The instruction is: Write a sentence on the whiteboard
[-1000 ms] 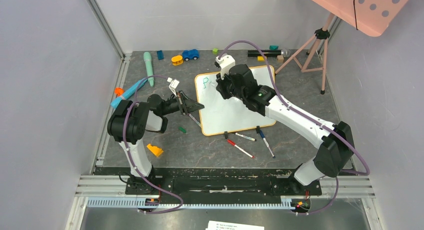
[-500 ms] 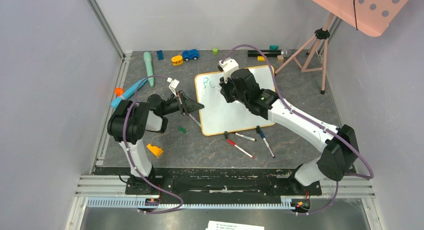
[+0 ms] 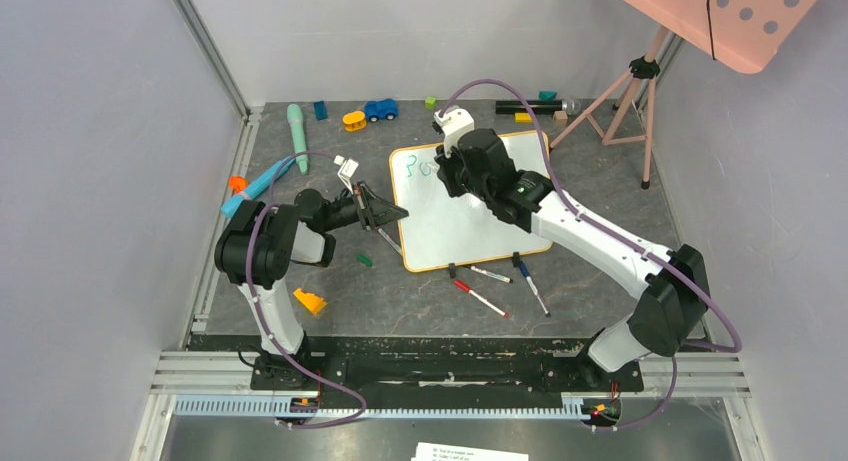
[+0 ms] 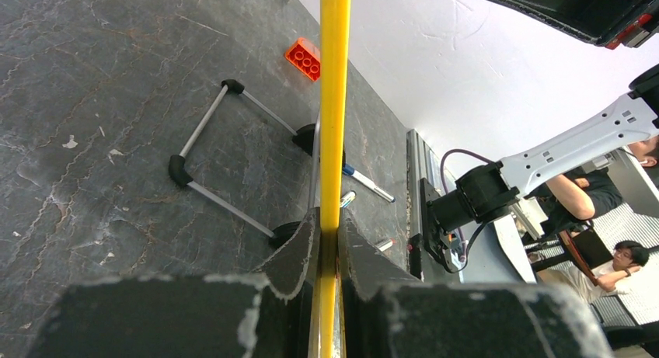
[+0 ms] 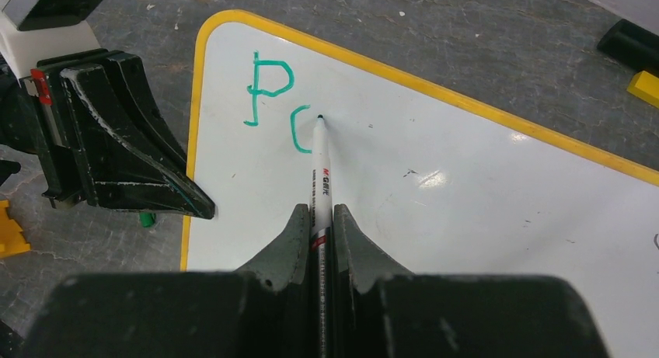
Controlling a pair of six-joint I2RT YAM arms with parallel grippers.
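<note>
The whiteboard (image 3: 465, 231) stands propped up in the middle of the table (image 3: 600, 181), slightly askew. The left gripper (image 3: 393, 214) is clamped on the board's left edge, pinching its yellow frame. The right gripper (image 5: 320, 212) is closed around one marker (image 5: 319, 160). The marker's tip touches the board near its far left corner, beside two green letters (image 5: 272, 86). Three loose markers (image 3: 481, 298) lie just off the near edge.

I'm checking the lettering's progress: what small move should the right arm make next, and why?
Probably sweep the marker round to close the open curve after the P: the right gripper grips it, tip on the whiteboard, left gripper clamping its edge.
</note>
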